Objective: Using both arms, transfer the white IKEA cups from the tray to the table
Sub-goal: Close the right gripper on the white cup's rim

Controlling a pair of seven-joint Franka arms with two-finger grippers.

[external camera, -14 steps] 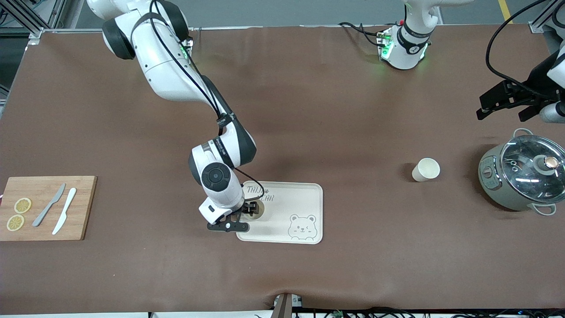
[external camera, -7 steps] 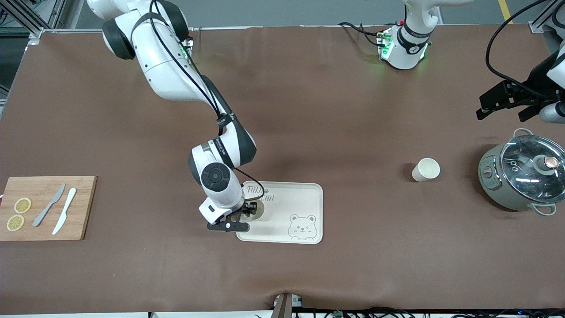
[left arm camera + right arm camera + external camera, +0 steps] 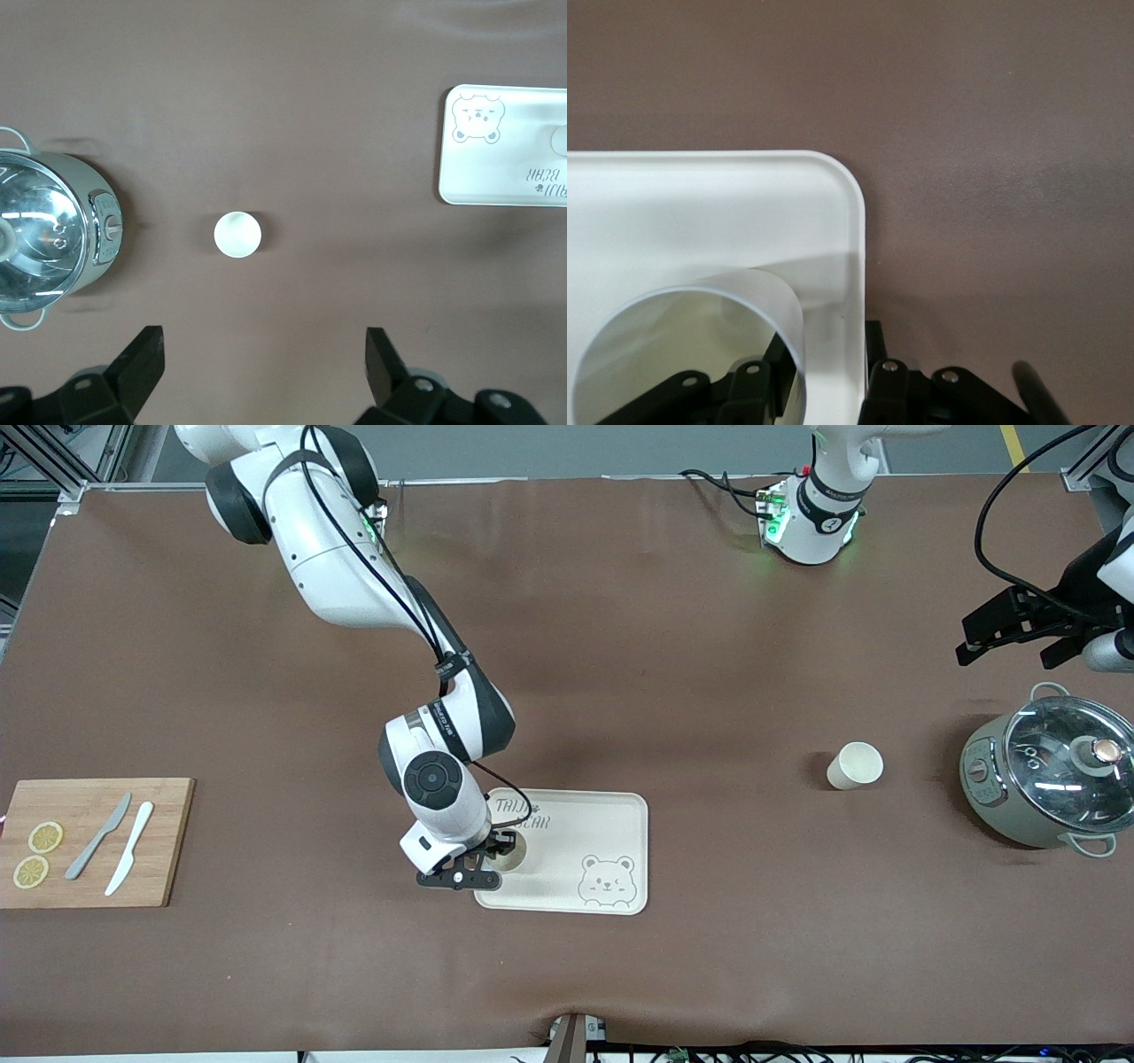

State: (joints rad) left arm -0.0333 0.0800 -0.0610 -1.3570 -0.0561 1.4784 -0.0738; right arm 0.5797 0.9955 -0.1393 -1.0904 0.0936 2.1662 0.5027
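White cups (image 3: 856, 764): two; tray (image 3: 611, 841): one

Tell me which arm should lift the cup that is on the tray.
Right. Its end effector is already down at the cup on the tray, one finger inside the rim. The left end effector waits open above the table near the pot.
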